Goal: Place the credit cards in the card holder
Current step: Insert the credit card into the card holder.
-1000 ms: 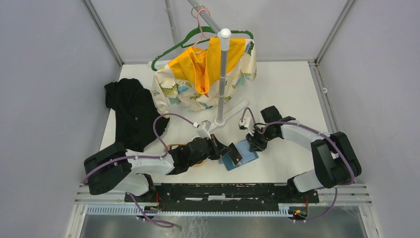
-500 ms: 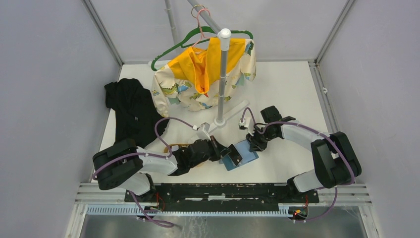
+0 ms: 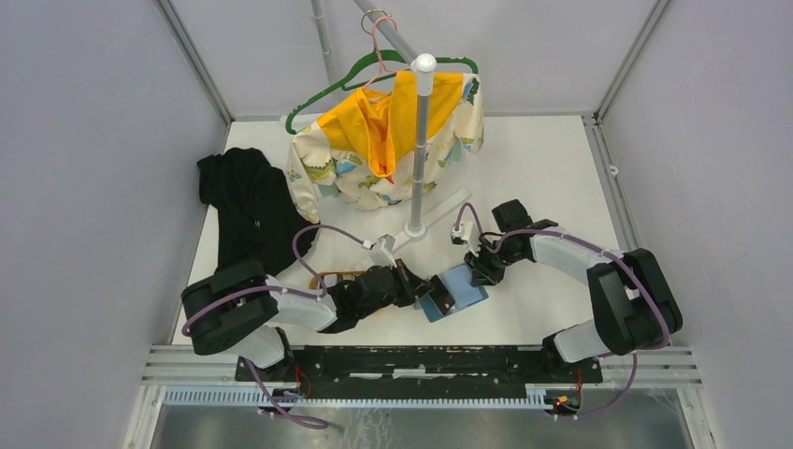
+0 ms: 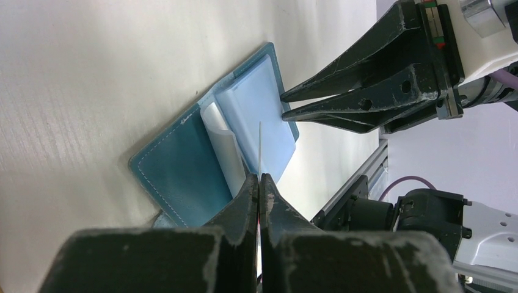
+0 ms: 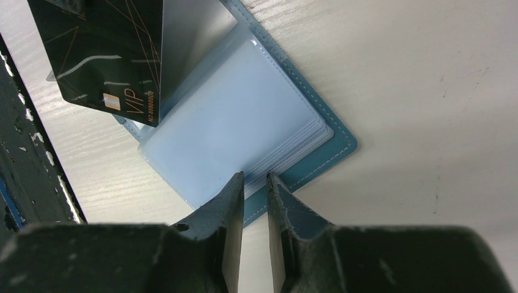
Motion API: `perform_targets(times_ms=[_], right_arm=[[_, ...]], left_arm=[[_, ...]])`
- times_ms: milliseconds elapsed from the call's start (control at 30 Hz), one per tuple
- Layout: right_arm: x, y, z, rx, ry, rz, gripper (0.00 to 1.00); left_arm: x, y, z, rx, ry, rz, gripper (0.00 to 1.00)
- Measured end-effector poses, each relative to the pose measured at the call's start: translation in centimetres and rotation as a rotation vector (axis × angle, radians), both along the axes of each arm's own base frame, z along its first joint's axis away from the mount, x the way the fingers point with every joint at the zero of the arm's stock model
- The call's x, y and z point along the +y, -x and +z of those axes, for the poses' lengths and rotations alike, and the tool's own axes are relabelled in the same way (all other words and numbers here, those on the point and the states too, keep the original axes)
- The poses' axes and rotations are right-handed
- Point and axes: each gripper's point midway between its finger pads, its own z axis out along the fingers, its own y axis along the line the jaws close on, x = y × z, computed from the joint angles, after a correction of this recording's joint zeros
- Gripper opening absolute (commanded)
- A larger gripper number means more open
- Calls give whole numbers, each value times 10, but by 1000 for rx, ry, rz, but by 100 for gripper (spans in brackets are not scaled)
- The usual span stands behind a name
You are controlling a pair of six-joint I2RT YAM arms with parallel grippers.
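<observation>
While my left fingers (image 4: pixel 243 204) clench a card (image 5: pixel 104 55) over the open holder (image 4: pixel 177 174), I cannot tell whether my right fingers (image 5: pixel 227 210) grip its edge.

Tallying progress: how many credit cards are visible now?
1. A black card pinched in the left gripper, held over the open card holder. Others may be hidden from view.

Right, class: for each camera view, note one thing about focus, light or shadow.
Top external view: soft, even light, sharp, hardly any shadow. Left wrist view: the left gripper looms soft at the bottom, the card holder beyond is crisp, the card is a thin edge-on line. Right wrist view: the right gripper is soft-edged close up, the card's VIP lettering is legible.
</observation>
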Motion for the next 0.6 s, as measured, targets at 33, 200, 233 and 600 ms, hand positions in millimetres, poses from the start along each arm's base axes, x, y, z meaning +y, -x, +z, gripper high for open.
perform_targets(times_ms=[33,200,233,600], right_arm=[[0,0,0,0,0,0,25],[0,0,0,0,1,0,25],[0,0,0,0,1,0,25],[0,0,0,-1,2,0,25]], left_arm=[[-1,0,0,2,3,1,2],[-3,-1,-3,11,14,4,2],[-4,-1,-2,11,19,4,2],[-4,-1,2,14,54,12,2]])
